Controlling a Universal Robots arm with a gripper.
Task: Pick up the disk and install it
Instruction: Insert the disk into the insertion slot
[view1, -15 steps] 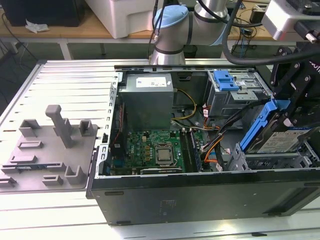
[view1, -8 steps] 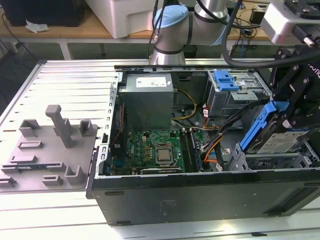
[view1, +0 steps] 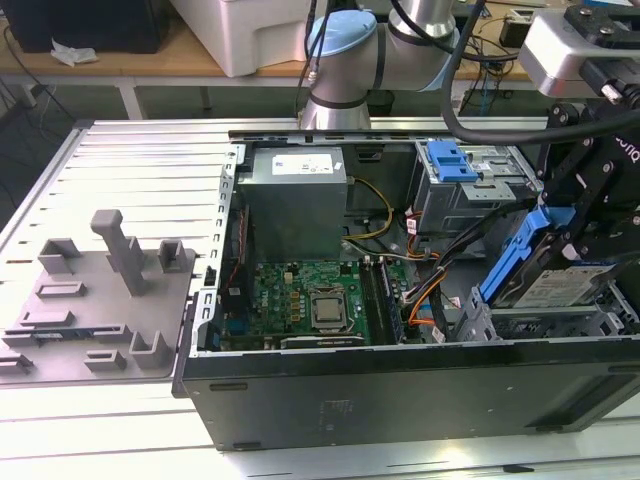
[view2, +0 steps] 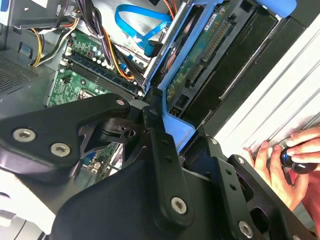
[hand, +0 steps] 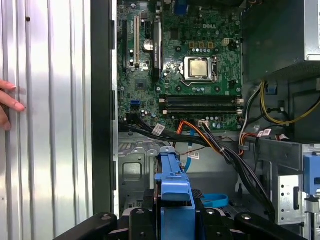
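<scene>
A: At the exterior view's right, how does the arm (view1: 345, 50) stand?
B: Bent down over the case (view1: 400, 390), fingers (view2: 152, 125) pinching the disk (view1: 560, 287), which is tilted above the bay (view1: 545, 322).
A: What does the second wrist view add?
B: The disk's green board side, and a hand (view2: 277, 165) on the tabletop (view2: 290, 85) beside the case.
A: Hidden?
B: Whether disk touches bay; the gripper's (hand: 175, 212) links cover that.

An open computer case (view1: 400, 400) shows a green motherboard (view1: 290, 295) and grey power-supply box (view1: 295, 210), a grey fixture (view1: 90, 320) beside it.
</scene>
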